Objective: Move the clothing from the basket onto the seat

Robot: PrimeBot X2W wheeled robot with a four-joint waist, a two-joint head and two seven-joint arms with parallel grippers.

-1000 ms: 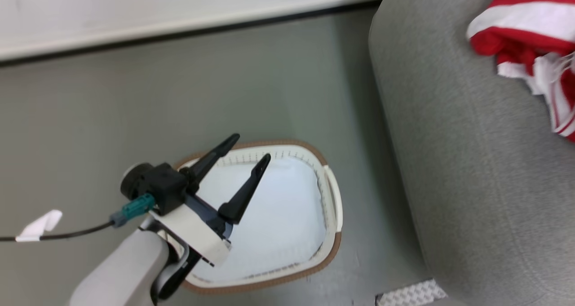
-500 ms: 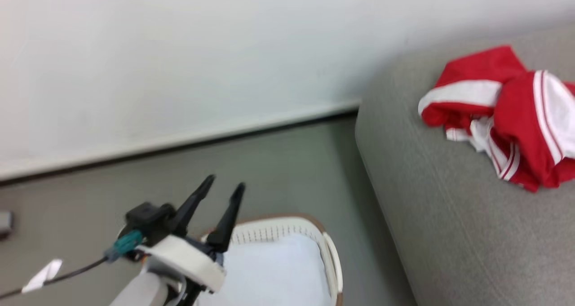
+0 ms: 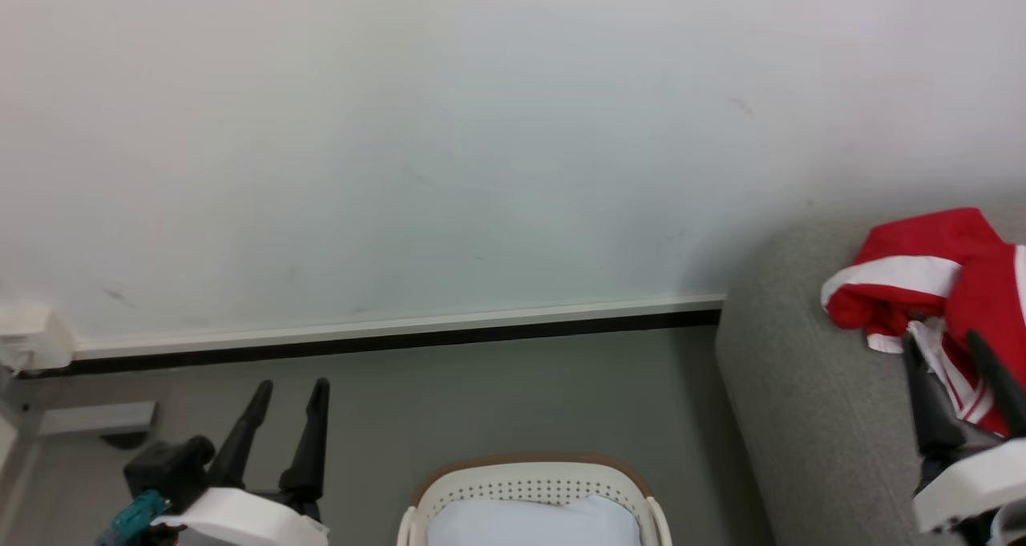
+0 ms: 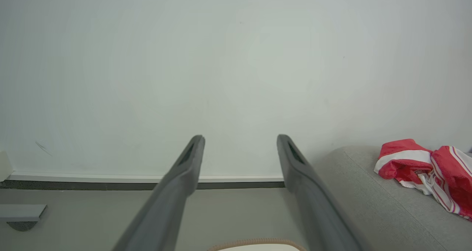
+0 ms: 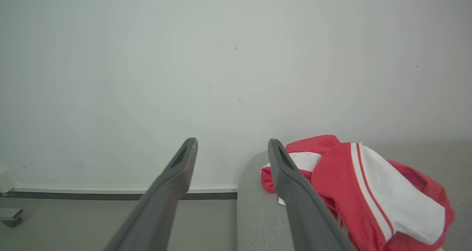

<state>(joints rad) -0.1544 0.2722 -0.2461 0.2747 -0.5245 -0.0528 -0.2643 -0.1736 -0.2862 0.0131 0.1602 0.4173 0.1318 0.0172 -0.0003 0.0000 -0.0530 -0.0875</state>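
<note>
At the lower left of the head view, the left claw (image 3: 292, 387) is held wide open and empty, over the floor (image 3: 497, 394) just left of the basket (image 3: 529, 459). At the lower right, the right claw (image 3: 942, 339) is also spread open with nothing gripped, raised on the near side of the clothing (image 3: 906, 289). The clothing is heaped on the sofa (image 3: 801, 402) at the right, well apart from the basket. A white pad (image 3: 533, 523) is seen in the visible part of the basket.

The clothing is judged light, soft and limp, not fragile. It would best be pinched at a raised, bunched fold, where enough cloth can be gathered, and some trailing is to be expected.

Compared with a second ago, the head camera has been tilted up. Much more wall (image 3: 481, 129) is shown and the basket is cut to its far rim. The left claw is no longer seen over the basket, and the right claw is now included.
</note>
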